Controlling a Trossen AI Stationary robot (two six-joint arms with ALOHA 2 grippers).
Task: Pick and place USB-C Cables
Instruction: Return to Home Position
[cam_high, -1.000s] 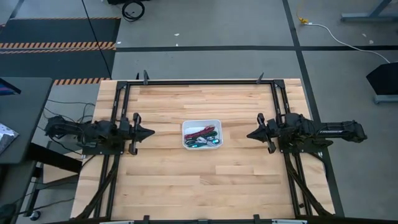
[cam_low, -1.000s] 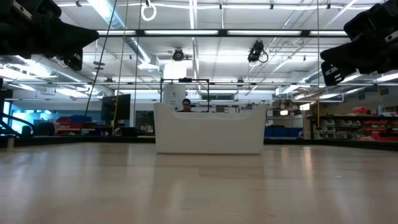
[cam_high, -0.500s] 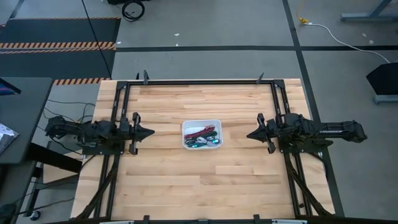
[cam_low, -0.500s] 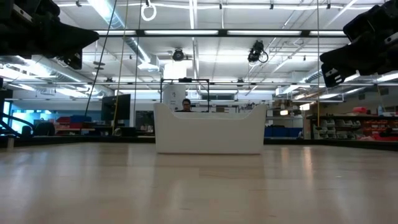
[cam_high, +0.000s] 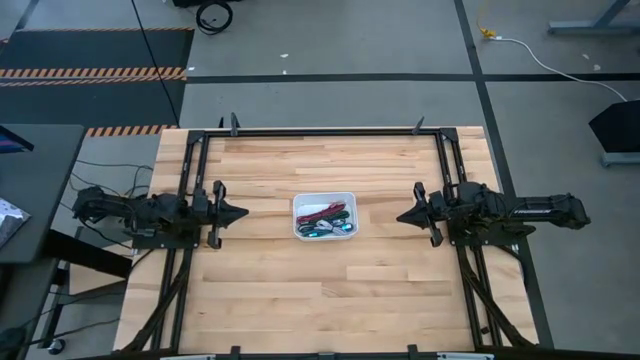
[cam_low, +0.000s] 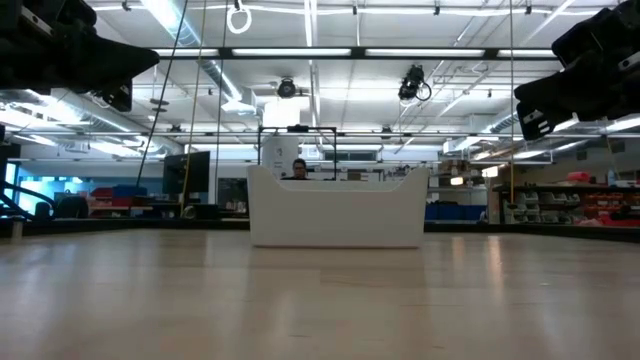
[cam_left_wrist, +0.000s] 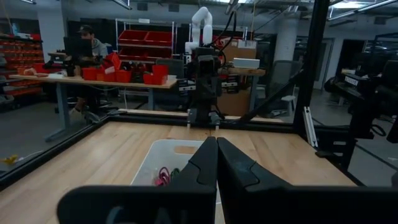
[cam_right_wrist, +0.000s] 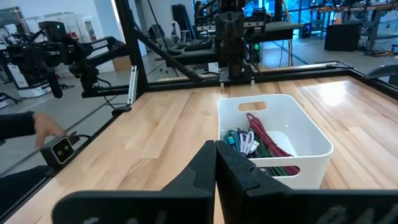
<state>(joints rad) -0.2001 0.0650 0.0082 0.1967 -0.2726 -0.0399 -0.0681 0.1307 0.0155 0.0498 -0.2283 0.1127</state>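
Note:
A white tray (cam_high: 325, 197) stands at the middle of the table and holds the USB-C cable bundles: dark red (cam_high: 322, 210), green (cam_high: 338, 217), teal (cam_high: 318, 229) and purple (cam_right_wrist: 249, 144) ones show. The tray also shows in the low view (cam_low: 336, 207) and both wrist views (cam_left_wrist: 163, 154) (cam_right_wrist: 311, 134). My left gripper (cam_high: 243, 213) is shut and empty, raised above the table left of the tray. My right gripper (cam_high: 400, 216) is shut and empty, raised right of the tray. Both point at the tray.
A black frame (cam_high: 325, 131) runs along the table's far edge and down both sides by the arm bases. Bare wood lies all around the tray. A person's hand (cam_right_wrist: 43, 127) shows beyond the table's edge in the right wrist view.

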